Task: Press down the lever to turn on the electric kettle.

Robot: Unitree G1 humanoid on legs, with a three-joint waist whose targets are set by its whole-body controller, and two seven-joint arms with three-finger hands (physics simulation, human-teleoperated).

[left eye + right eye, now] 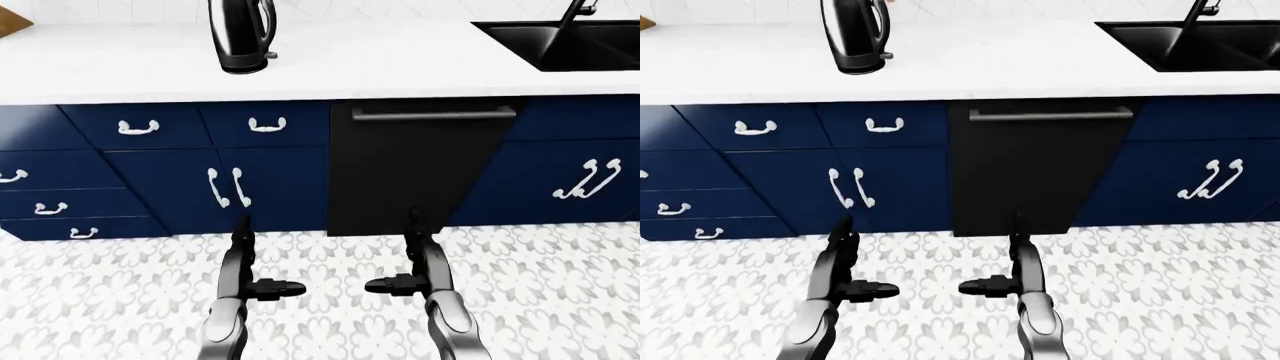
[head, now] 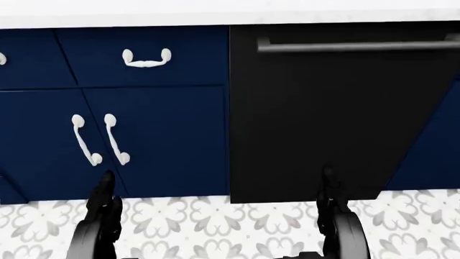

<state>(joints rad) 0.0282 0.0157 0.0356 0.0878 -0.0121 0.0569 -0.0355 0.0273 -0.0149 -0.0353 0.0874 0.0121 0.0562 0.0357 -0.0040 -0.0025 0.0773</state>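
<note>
**Operator:** Where does the kettle stand relative to the dishwasher?

**Technician:** It stands on the white bench, above and to the left of the dishwasher in the left-eye view, over the blue drawers. Its long axis is upright. A small tab shows at its base on the side toward the dishwasher; whether that is the lever cannot be told from here.

**Operator:** State of each robot hand?

**Technician:** The left robot hand and right robot hand hang low over the tiled floor, below the dishwasher's bottom edge. The fingers of both are spread and hold nothing.

**Operator:** Which arm is nearer?

**Technician:** The left. The kettle lies nearly straight above the left robot hand in that view, well apart from it. My judgement is that the move calls for raising that arm to bench height.
</note>
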